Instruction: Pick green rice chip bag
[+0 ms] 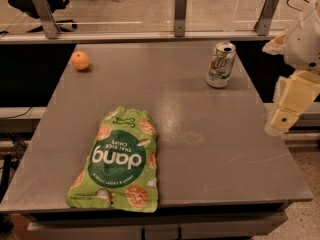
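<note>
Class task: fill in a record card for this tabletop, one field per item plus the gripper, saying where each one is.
table: grey flat top
green rice chip bag: lying flat, front left, lettering upside down in this view
soda can: upright, back right
orange: back left corner
gripper: beyond the table's right edge, apart from all three items
</note>
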Robot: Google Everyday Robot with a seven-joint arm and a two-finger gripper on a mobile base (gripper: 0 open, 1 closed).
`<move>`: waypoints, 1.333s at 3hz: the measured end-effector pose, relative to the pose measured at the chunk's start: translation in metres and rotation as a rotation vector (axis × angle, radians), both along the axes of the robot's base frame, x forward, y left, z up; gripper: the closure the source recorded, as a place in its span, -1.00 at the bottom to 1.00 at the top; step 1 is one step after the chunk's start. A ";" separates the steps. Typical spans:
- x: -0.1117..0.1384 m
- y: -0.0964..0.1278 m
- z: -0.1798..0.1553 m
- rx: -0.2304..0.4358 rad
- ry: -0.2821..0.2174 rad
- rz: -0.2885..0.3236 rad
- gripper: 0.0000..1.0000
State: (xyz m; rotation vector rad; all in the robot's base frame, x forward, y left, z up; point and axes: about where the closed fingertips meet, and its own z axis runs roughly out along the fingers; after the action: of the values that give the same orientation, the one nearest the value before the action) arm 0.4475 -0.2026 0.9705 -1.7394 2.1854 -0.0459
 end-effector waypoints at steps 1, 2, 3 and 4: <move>0.024 0.053 -0.024 0.085 0.019 0.112 -1.00; 0.037 0.108 -0.047 0.171 0.055 0.217 -1.00; 0.041 0.160 -0.058 0.273 0.103 0.295 -1.00; 0.032 0.208 -0.072 0.361 0.181 0.355 -1.00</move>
State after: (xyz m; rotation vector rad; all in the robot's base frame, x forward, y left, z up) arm 0.4794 0.0051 0.8983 -1.9368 1.8169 0.5754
